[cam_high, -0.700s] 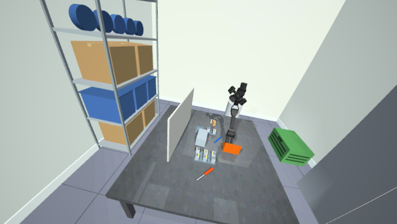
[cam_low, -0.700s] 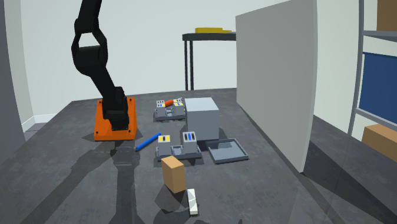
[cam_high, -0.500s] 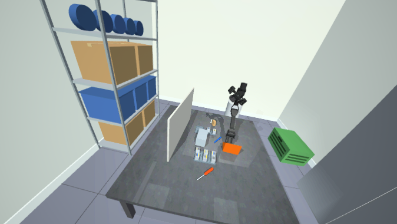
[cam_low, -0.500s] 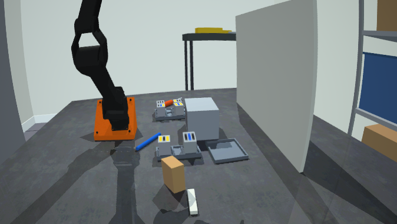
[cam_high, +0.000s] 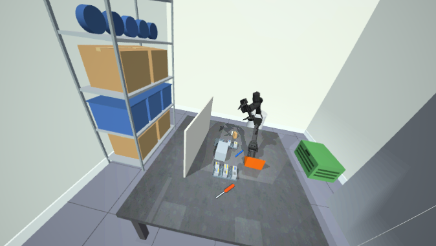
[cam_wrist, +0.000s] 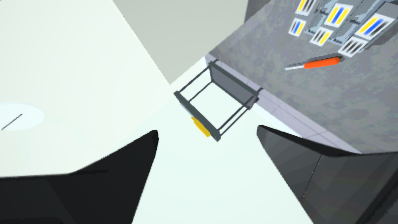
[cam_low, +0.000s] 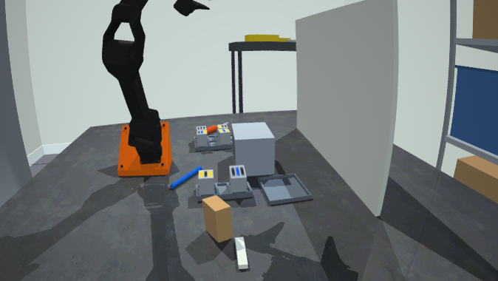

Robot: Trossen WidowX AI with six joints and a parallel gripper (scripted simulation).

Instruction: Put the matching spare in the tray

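Note:
My gripper (cam_high: 241,114) (cam_wrist: 208,132) is open and empty, high above the table's far end in the top view; one finger shows at the top of the exterior view. In the exterior view, a nearer rack (cam_low: 222,197) holds a unit with yellow-black-yellow stripes (cam_low: 205,183) and one with black-blue-black stripes (cam_low: 237,182). Several striped units (cam_high: 225,171) (cam_wrist: 337,15) stand in the other rack (cam_low: 214,149). The shallow grey tray (cam_low: 282,190) is empty. Which unit is the mounted one, and its back code, I cannot tell.
A grey block (cam_high: 222,150) (cam_low: 254,153) stands between the other rack and the tray. A tall panel (cam_high: 197,139) (cam_low: 343,92) stands beside them. A blue pen (cam_high: 239,153) (cam_low: 185,177), orange screwdriver (cam_high: 229,188) (cam_wrist: 322,63), brown box (cam_high: 235,134) (cam_low: 218,219) and white bar (cam_low: 241,253) lie around.

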